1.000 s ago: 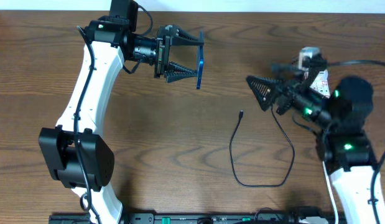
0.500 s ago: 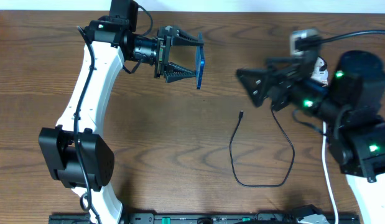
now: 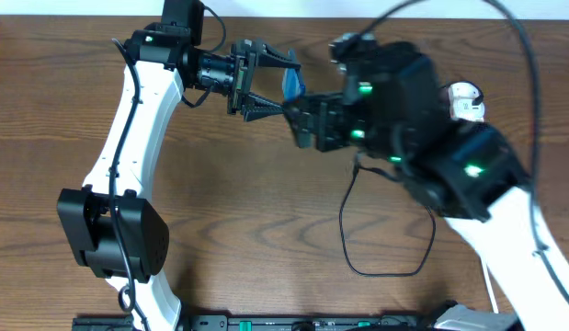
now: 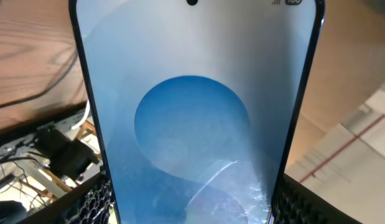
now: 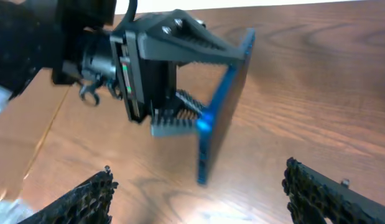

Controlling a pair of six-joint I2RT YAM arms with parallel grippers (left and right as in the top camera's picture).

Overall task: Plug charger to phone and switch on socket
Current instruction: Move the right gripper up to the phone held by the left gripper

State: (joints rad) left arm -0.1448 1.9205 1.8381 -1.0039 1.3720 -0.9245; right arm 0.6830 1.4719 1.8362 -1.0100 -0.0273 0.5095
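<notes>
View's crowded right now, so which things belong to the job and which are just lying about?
Job: phone, held in the left gripper; charger cable; socket, mostly hidden.
Lying about: black rail at the table edge; loose wires.

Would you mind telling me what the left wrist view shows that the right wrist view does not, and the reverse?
Only the left wrist view: the phone face-on, with its lit blue-and-white screen. Only the right wrist view: the left tool seen from outside, clamping the phone edge-on, and the right tool with its fingertips apart and nothing between them. Both: the phone and the wooden table.
</notes>
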